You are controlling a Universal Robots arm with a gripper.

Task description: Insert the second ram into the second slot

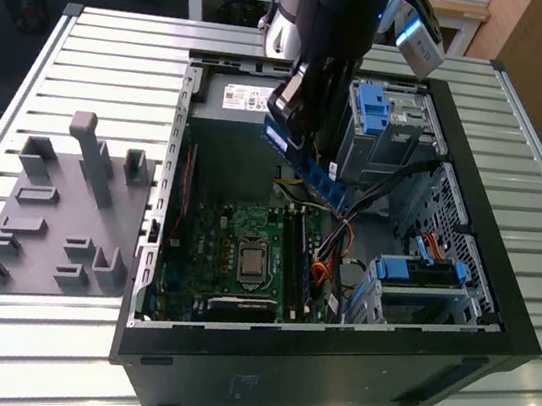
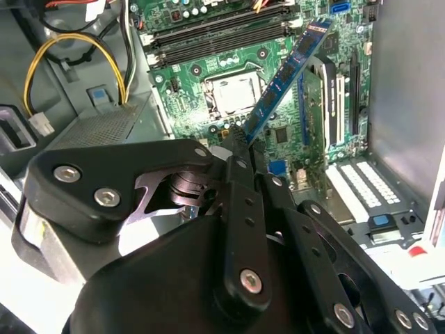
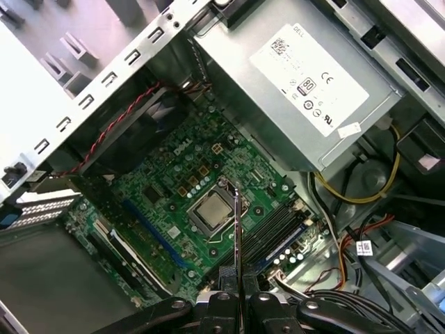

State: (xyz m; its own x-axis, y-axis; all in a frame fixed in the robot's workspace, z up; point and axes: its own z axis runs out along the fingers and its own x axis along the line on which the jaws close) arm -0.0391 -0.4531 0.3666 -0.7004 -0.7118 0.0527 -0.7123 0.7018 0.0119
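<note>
The second ram (image 1: 307, 173) is a thin blue stick held tilted in the air above the motherboard (image 1: 207, 245) inside the open computer case. My gripper (image 1: 298, 121) is shut on one end of it. In the second wrist view the ram (image 2: 286, 75) slants away from the gripper (image 2: 243, 145) over the green board. In the first wrist view I see the ram edge-on (image 3: 238, 226), rising from the gripper (image 3: 236, 280). The long black memory slots (image 1: 303, 263) (image 2: 219, 38) (image 3: 271, 233) lie beside the processor socket (image 3: 212, 210), below the stick and apart from it.
The case (image 1: 496, 326) has tall black walls. A silver power supply (image 3: 313, 76) sits at its far end, blue drive-bay clips (image 1: 375, 107) and a drive cage (image 1: 422, 280) on the exterior view's right. Loose cables (image 1: 329, 257) run near the slots. A grey holder fixture (image 1: 59, 204) lies on the slatted table.
</note>
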